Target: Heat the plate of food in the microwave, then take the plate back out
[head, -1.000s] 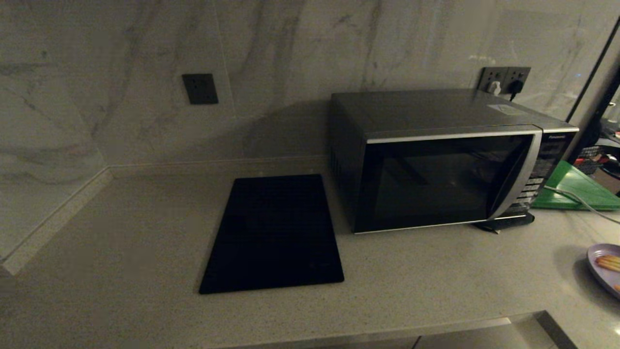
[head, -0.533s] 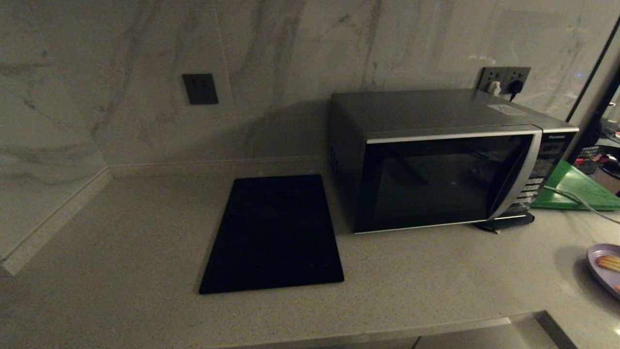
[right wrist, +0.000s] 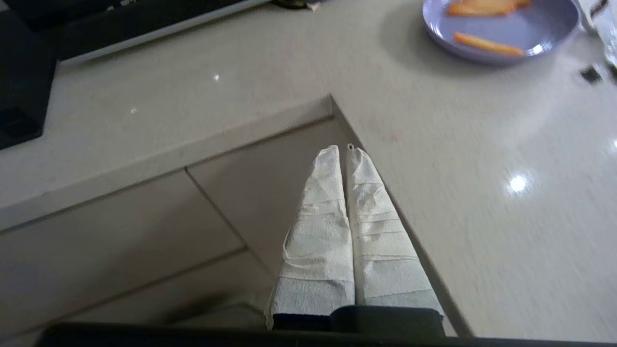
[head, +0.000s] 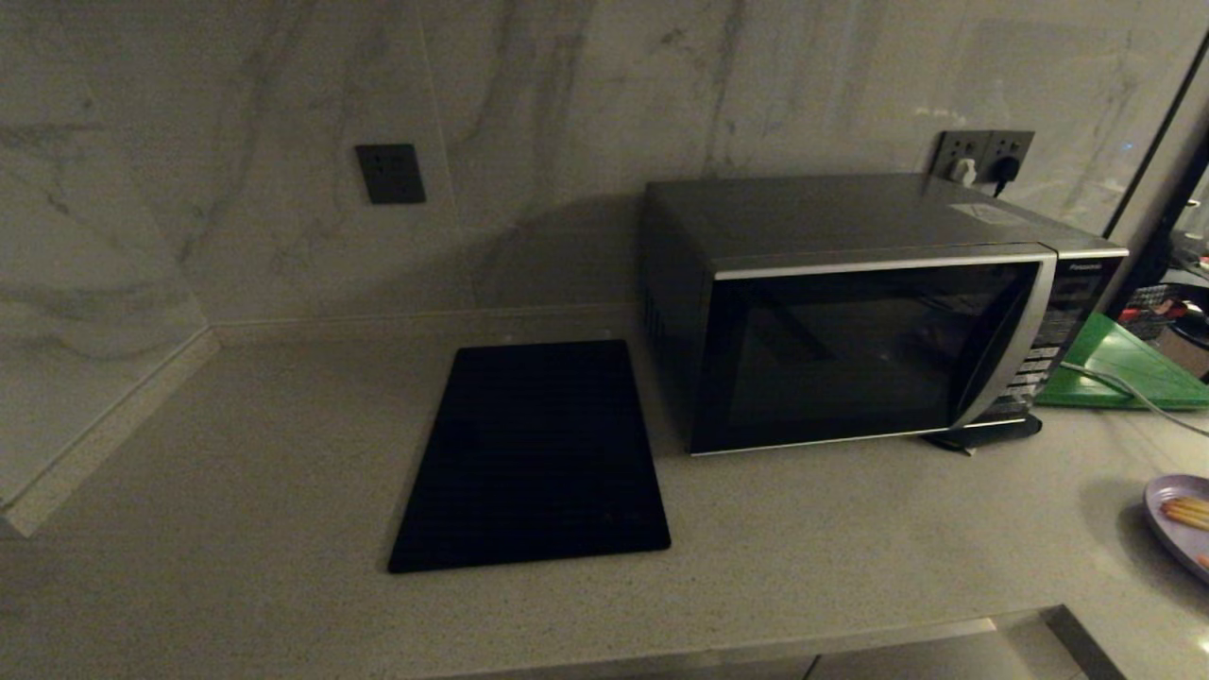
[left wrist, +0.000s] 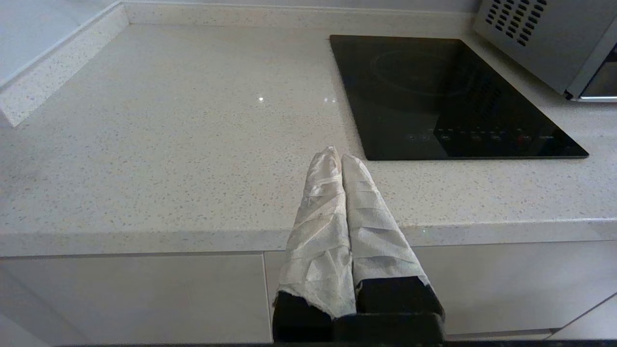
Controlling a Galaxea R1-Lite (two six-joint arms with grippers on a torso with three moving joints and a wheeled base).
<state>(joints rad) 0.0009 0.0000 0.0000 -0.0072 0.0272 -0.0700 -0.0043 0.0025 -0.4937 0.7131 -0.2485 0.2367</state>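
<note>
**A:** Head view shows you the microwave (head: 850,312) on the desk (head: 236,444), door closed, with the black panel (head: 538,458) just beside it on its left. The plate of food (head: 1181,519) is at the far right edge, well apart from the microwave, and it lies flat on the desk. No arm is in this view.

**B:** And where are the two grippers?

**A:** You see the left gripper (left wrist: 336,156) in front of the desk edge, near the black panel, parked. Its wrapped fingers (left wrist: 320,207) are pressed together and hold nothing. The right gripper (right wrist: 344,149) is low, over the corner where the desk edge meets the cabinet front (right wrist: 144,226). Its jaws are also clenched, with nothing between them. The plate is ahead of it, some way off.

**B:** So which step is in hand?

**A:** I judge it is the very end: the plate is back out and the door is shut. You should let the right arm go on down to rest. Clenched jaws are fine for that. Keep the arm clear of the plate and of the white cable (head: 1115,387) lying on the green board (head: 1124,364) beside the microwave.
</note>
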